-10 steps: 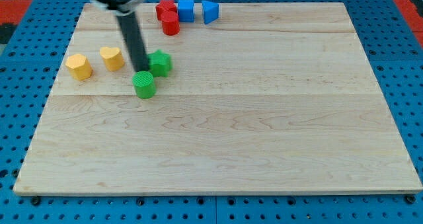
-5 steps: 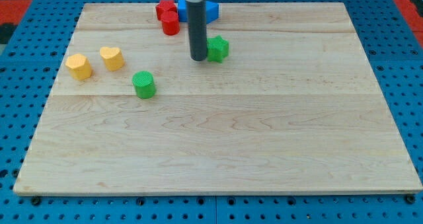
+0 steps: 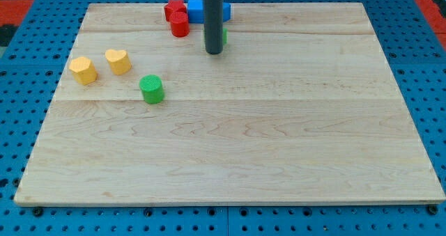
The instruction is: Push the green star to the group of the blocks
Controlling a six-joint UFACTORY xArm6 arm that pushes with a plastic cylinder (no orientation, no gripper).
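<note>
My tip (image 3: 214, 52) rests on the board near the view's top, just below the group of blocks. The green star (image 3: 224, 36) is almost wholly hidden behind the rod; only a green sliver shows at the rod's right edge. The group lies just above it: a red block (image 3: 173, 10), a red cylinder (image 3: 180, 26), a blue block (image 3: 195, 12) and a second blue block (image 3: 226, 12), which is partly hidden by the rod. I cannot tell whether the star touches the blue blocks.
A green cylinder (image 3: 151, 89) stands left of centre. Two yellow blocks (image 3: 83, 69) (image 3: 118, 60) sit near the board's left edge. The wooden board (image 3: 279, 138) lies on a blue pegboard.
The rod swept from the green cylinder to the right and up. The green star was pushed from the left-centre up toward the red and blue group and is now mostly behind the rod.
</note>
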